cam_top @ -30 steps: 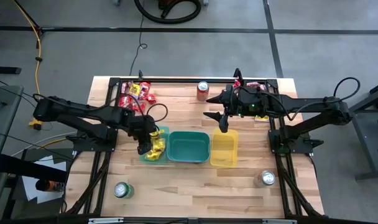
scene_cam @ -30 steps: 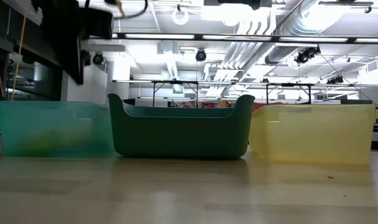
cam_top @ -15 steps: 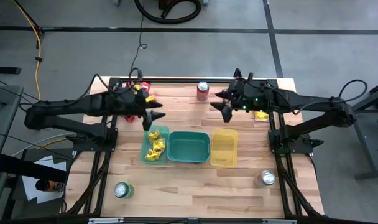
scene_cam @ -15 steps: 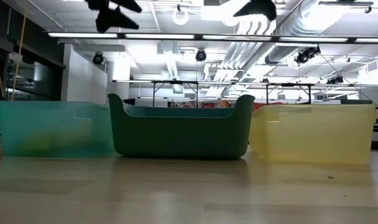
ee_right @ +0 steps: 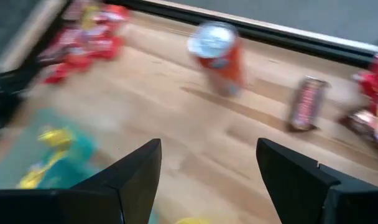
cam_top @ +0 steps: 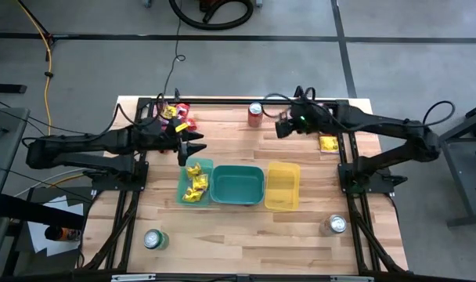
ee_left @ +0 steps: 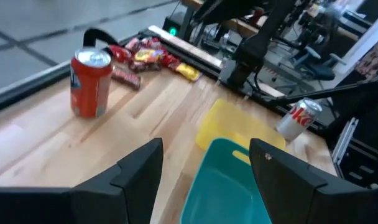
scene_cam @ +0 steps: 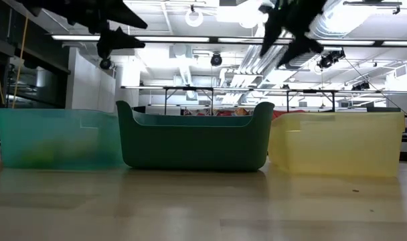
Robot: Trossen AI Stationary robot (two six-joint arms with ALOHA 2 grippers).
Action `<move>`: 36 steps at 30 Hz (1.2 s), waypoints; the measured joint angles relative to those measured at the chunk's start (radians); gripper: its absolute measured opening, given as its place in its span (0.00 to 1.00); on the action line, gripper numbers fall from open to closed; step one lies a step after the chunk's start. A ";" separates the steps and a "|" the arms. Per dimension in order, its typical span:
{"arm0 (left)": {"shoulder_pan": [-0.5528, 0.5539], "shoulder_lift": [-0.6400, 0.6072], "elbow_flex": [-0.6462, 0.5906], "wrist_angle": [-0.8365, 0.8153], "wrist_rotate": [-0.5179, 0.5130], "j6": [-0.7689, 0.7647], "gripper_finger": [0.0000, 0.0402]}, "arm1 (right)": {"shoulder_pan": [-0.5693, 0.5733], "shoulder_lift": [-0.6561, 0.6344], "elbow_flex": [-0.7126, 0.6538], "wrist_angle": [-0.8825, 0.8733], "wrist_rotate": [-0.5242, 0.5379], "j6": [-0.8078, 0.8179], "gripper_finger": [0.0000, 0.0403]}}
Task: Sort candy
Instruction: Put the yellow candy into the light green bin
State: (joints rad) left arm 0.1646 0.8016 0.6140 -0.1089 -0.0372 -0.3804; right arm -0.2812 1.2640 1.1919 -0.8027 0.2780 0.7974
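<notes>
1. While both grippers hover with fingers spread and empty, the left gripper [cam_top: 192, 147] is just behind the light bin [cam_top: 183, 188] holding yellow candy [cam_top: 196, 182].
2. Right gripper [cam_top: 280, 128] hangs beside the red can [cam_top: 255, 114]; a brown bar [ee_right: 306, 102] lies near it, long axis pointing away from the bins.

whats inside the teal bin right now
Yellow candy lies in the teal bin, several packets in a loose heap. Anything under the heap is covered, and the low view shows only a yellowish blur through its wall.

Yellow candy [cam_top: 194, 182] in light teal bin [cam_top: 183, 188], both grippers above table
</notes>
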 joint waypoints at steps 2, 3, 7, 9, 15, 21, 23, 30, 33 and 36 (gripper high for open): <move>0.000 -0.012 0.002 0.009 0.000 0.035 0.57 | -0.068 0.031 0.000 -0.067 -0.001 0.006 0.64; 0.000 -0.018 0.005 0.010 0.000 0.049 0.57 | -0.101 0.046 0.000 -0.110 -0.001 0.006 0.64; 0.000 -0.042 0.009 0.003 0.000 0.069 0.57 | -0.218 0.115 -0.007 -0.372 0.022 0.010 0.64; 0.000 -0.054 0.009 0.000 0.000 0.069 0.57 | -0.262 0.134 -0.041 -0.454 0.034 0.009 0.64; 0.000 -0.064 0.010 0.000 0.000 0.069 0.57 | -0.367 0.121 -0.270 -0.374 -0.099 0.007 0.64; 0.000 -0.063 0.010 0.002 -0.012 0.070 0.57 | -0.427 0.118 -0.458 -0.161 -0.147 0.008 0.64; 0.000 -0.063 0.010 0.002 -0.028 0.070 0.57 | -0.439 0.118 -0.499 -0.117 -0.116 0.013 0.64; 0.000 -0.063 0.010 0.002 -0.089 0.070 0.57 | -0.496 0.119 -0.552 -0.044 -0.013 -0.023 0.64; 0.000 -0.063 0.010 0.002 -0.106 0.068 0.57 | -0.510 0.119 -0.579 -0.008 -0.009 -0.060 0.60; 0.000 -0.063 0.010 0.002 -0.108 0.062 0.57 | -0.514 0.115 -0.612 0.024 -0.021 -0.078 0.47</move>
State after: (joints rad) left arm 0.1646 0.7383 0.6235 -0.1070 -0.1452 -0.3184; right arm -0.7948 1.3791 0.5796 -0.7786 0.2569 0.7197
